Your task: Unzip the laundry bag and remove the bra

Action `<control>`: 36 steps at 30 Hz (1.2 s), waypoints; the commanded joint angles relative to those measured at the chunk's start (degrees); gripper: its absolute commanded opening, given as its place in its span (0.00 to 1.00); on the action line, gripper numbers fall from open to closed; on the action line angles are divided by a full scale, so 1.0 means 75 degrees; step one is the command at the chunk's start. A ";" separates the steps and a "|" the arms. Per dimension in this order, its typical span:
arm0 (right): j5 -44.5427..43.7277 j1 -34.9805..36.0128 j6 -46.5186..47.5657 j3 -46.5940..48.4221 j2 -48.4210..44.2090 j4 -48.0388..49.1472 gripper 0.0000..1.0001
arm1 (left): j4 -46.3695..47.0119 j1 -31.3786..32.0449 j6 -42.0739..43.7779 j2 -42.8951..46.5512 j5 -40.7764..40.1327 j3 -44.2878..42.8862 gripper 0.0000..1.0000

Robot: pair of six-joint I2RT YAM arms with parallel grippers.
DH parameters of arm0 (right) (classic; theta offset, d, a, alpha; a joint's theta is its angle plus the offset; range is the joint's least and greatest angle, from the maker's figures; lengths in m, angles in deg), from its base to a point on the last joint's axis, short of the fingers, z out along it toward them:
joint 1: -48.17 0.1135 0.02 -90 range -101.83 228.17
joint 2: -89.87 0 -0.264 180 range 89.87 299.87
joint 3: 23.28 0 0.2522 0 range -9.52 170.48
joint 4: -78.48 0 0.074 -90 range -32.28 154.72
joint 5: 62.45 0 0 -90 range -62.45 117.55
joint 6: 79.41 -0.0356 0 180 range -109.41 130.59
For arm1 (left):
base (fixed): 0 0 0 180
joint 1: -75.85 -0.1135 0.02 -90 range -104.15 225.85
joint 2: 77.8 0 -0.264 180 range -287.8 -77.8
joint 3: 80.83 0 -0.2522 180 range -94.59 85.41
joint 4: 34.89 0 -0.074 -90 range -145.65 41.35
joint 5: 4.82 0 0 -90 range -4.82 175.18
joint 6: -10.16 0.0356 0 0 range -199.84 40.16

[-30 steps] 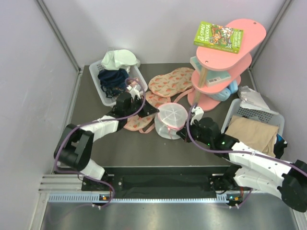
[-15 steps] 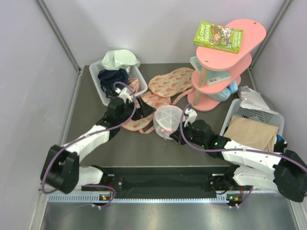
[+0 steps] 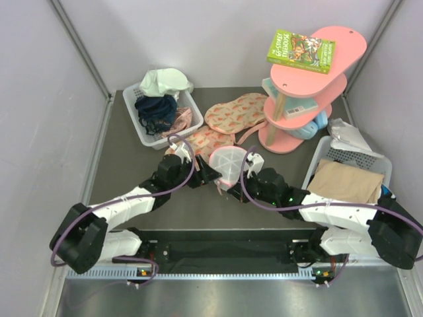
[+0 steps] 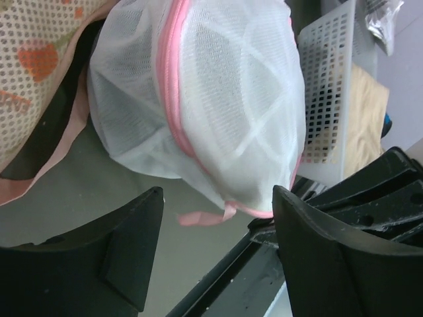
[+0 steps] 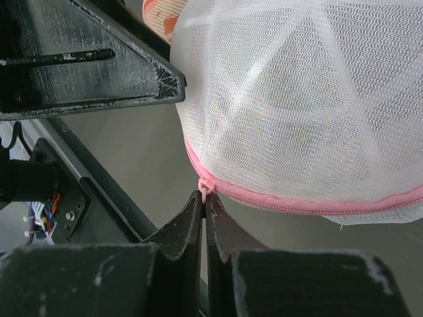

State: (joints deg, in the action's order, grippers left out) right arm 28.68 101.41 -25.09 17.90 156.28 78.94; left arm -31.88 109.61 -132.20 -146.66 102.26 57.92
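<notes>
Two pincers at laundry bag (image 3: 229, 163): right gripper (image 5: 205, 201) pinched tight on pink zip pull (image 5: 206, 189) at fingertips; left gripper (image 4: 217, 198) jaws spread wide, bag just ahead.

Right end effector (image 5: 205, 200) pinching laundry bag (image 5: 310, 99) zip pull (image 5: 206, 189).

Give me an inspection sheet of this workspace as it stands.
Surface: dark grey table, partly covered.
Job's things: laundry bag between the two grippers, zip looks closed; bra: nothing seen.
Clutter: fruit-print fabric, clothes in left basket and right basket, pink shelf, green book.
Grippers: left gripper open at the bag; right gripper, fingers shut on zip pull.
Cables: purple cables along both arms.
Surroundings: pale walls.
</notes>
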 commanded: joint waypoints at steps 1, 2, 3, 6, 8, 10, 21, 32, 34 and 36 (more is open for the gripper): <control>-0.0127 0.0180 -0.0070 0.0340 0.0028 0.0436 0.00 | 0.1337 0.0093 -0.0495 -0.0240 0.0101 0.0149 0.68; -0.0127 0.0203 -0.0071 0.0340 0.0039 0.0448 0.00 | 0.1430 0.0116 -0.0577 -0.0299 0.0125 0.0184 0.67; -0.0127 0.0203 -0.0071 0.0352 0.0051 0.0460 0.00 | 0.1489 0.0128 -0.0612 -0.0392 0.0171 0.0184 0.65; -0.0127 0.0273 -0.0082 0.0387 0.0051 0.0436 0.00 | 0.1747 0.0186 -0.0741 -0.0556 0.0242 0.0231 0.57; -0.0324 0.0273 -0.0082 0.0387 0.0028 0.0425 0.00 | 0.1876 0.0221 -0.0812 -0.0615 0.0289 0.0243 0.47; -0.0373 0.0273 -0.0082 0.0399 0.0016 0.0378 0.00 | 0.2051 0.0257 -0.0905 -0.0662 0.0301 0.0289 0.27; -0.0618 0.0273 -0.0153 0.0235 0.0005 0.0167 0.00 | 0.1795 0.0245 -0.0754 -0.0674 0.0277 0.0114 0.00; -0.0841 -0.0253 0.0058 0.0083 -0.0323 -0.0501 0.00 | 0.1514 -0.0071 -0.0566 -0.0452 0.0617 0.0032 0.00; -0.0830 -0.0510 0.0163 0.0047 -0.0429 -0.0653 0.00 | 0.1455 -0.0223 -0.0519 -0.0381 0.0722 0.0044 0.00; -0.0760 -0.0722 0.0268 -0.0034 -0.0569 -0.0758 0.00 | 0.1350 -0.0317 -0.0472 -0.0300 0.0781 0.0044 0.00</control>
State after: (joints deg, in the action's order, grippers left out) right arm 24.24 99.39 -25.16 17.90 155.23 74.72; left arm -20.79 108.89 -137.92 -151.29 106.37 59.69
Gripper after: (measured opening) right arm 0.010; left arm 0.050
